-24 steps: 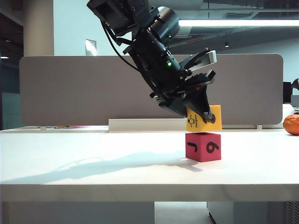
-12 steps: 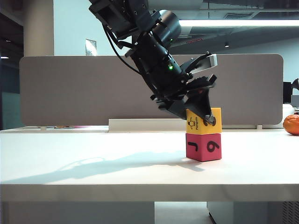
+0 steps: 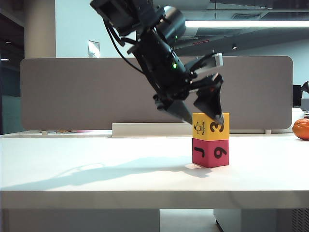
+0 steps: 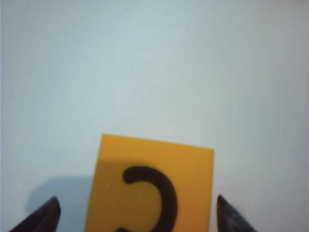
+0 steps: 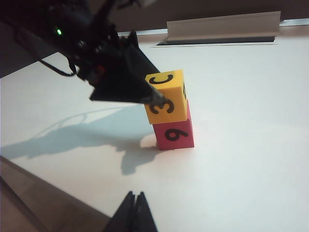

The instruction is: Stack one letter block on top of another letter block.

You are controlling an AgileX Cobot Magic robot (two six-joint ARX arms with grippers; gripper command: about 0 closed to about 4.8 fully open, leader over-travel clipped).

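Yellow foam cube (image 3: 211,126) sits square atop the pink-red cube (image 3: 210,152) on the white table (image 3: 96,164). It looks light and squashy; grip flat sides. Left gripper (image 3: 200,113) straddles it, jaws spread clear. Right gripper (image 5: 133,209) hangs apart, pinched closed.

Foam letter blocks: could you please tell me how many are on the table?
2: the yellow block sits on top of the pink-red block, right of the table's middle in the exterior view. None appear hidden.
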